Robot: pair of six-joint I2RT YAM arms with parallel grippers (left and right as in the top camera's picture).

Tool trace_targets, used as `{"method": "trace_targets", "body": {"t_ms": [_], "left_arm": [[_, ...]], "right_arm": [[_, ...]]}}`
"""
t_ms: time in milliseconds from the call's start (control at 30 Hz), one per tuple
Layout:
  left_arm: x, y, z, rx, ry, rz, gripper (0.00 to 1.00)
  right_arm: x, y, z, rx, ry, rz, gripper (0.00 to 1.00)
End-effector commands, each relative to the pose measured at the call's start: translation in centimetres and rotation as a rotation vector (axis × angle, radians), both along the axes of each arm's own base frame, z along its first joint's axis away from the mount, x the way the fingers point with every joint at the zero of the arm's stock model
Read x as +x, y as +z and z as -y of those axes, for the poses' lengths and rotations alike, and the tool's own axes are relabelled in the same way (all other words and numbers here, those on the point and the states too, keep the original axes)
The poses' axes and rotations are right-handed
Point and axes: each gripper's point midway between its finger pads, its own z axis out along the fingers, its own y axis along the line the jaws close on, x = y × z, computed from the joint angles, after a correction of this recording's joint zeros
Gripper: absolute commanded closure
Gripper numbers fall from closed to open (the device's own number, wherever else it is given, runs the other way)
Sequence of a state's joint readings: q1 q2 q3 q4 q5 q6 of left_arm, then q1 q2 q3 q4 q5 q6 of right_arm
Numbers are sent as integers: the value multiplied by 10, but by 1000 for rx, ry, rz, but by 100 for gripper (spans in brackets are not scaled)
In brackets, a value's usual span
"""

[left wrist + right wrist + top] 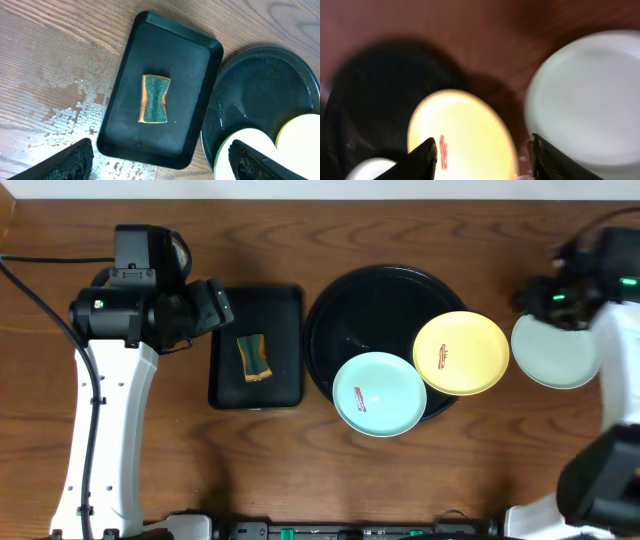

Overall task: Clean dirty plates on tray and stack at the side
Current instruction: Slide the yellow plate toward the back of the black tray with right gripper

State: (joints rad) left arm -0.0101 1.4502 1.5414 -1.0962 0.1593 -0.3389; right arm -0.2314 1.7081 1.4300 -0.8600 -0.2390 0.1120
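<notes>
blurred: yellow plate overlaps black tray; pale plate lies apart.

White arm links, black joints, black cable, green lights.

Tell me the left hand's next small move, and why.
Probably lower the left hand onto the sponge: it hangs open near it, and the yellow plate and blue plate on the round tray both show red smears.
</notes>
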Motion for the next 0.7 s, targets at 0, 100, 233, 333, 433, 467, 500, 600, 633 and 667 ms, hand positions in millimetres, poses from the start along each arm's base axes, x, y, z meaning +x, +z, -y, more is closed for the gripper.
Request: {"method": "trace_targets", "body": {"t_ms": [0,100,233,333,433,467,500,600,633,667], "left_arm": [[0,6,0,-4,-8,15,12],[0,6,0,-4,-8,15,13],[0,6,0,-4,-8,15,12],[0,6,0,-4,-8,15,12],[0,6,0,-4,-8,15,13],[0,6,0,-4,-8,15,13],[0,6,0,-4,-8,15,13],[0,6,0,-4,-8,15,13],[0,6,0,-4,-8,15,13],[0,6,0,-4,-8,15,13]], "right_arm": [[-23,-68,-9,-147,54,-216,45],[-33,-90,-8,-177,38,-300,48],[-40,-98,5,-233,-26,-344,49],[-34,-94,-10,-178,72,-302,52],[-26,-81,-21,-133,125,-238,53],[-26,-75,-21,-135,118,-222,53],[-26,-69,-20,-137,114,-212,53],[-32,-63,-15,-148,100,-218,50],[-39,-66,-10,-153,89,-248,50],[-43,-71,-9,-151,87,-265,50]]}}
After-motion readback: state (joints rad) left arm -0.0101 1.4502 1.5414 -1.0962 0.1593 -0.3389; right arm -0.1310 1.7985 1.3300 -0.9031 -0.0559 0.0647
